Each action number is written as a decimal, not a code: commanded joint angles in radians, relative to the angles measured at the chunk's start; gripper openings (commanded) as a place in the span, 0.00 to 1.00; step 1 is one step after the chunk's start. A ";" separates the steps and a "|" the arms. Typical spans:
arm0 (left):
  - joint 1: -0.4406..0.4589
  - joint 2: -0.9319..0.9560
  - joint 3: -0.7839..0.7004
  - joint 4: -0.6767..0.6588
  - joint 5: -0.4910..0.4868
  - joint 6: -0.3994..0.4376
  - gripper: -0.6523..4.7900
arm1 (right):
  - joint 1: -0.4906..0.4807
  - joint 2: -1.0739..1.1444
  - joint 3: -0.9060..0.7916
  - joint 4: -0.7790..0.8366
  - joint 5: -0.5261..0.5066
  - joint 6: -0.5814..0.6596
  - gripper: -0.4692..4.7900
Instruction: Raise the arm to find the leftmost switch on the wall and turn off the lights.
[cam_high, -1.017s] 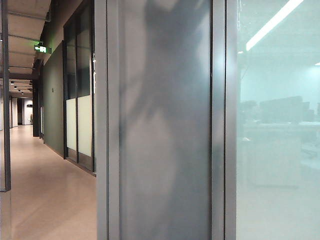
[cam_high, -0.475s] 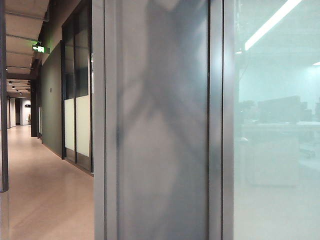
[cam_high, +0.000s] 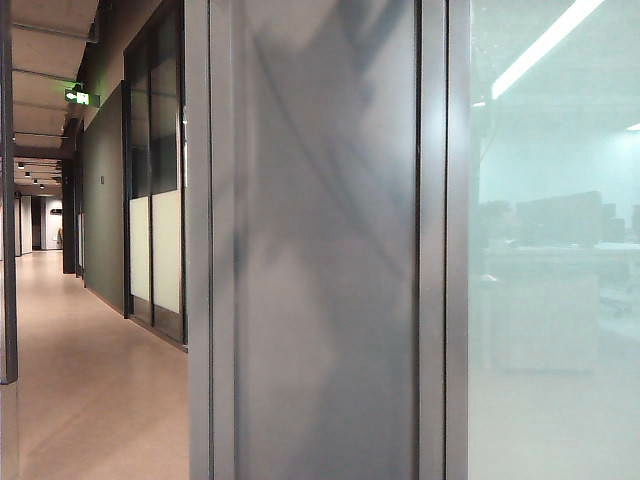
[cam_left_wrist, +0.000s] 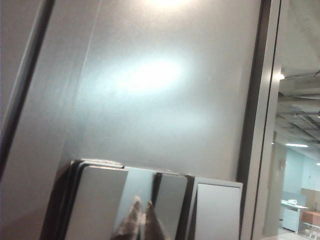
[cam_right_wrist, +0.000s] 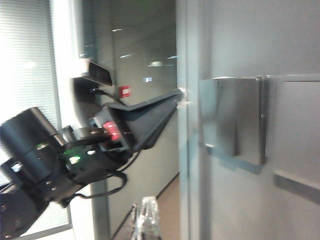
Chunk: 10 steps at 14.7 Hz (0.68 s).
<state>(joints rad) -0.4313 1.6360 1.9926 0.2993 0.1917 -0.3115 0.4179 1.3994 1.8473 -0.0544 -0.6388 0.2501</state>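
Exterior: I see only the arm's shadow (cam_high: 330, 150) on the grey wall (cam_high: 325, 300). Left wrist: my left claw (cam_left_wrist: 141, 222), tips together and empty, sits at the switch plates (cam_left_wrist: 155, 205). Right wrist: my right claw (cam_right_wrist: 145, 220) looks closed, empty, low and well back from the wall switches (cam_right_wrist: 235, 120); the left arm (cam_right_wrist: 135, 120) reaches toward them.

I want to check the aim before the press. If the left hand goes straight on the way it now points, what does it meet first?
Probably the row of flat silver wall switches: the left hand, fingertips together, points around its middle plate, though depth is unclear.
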 joint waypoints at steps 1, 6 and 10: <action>0.003 0.004 0.003 0.045 0.003 0.019 0.11 | 0.029 0.000 0.004 0.007 0.001 0.001 0.09; 0.003 0.033 0.003 0.109 -0.042 0.024 0.11 | 0.061 -0.003 0.004 0.006 0.009 0.002 0.09; 0.003 0.068 0.004 0.180 -0.061 0.023 0.11 | 0.127 -0.002 0.004 -0.017 0.012 0.008 0.09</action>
<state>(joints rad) -0.4274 1.7004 1.9923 0.4469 0.1360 -0.2886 0.5545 1.4006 1.8473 -0.0784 -0.6392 0.2543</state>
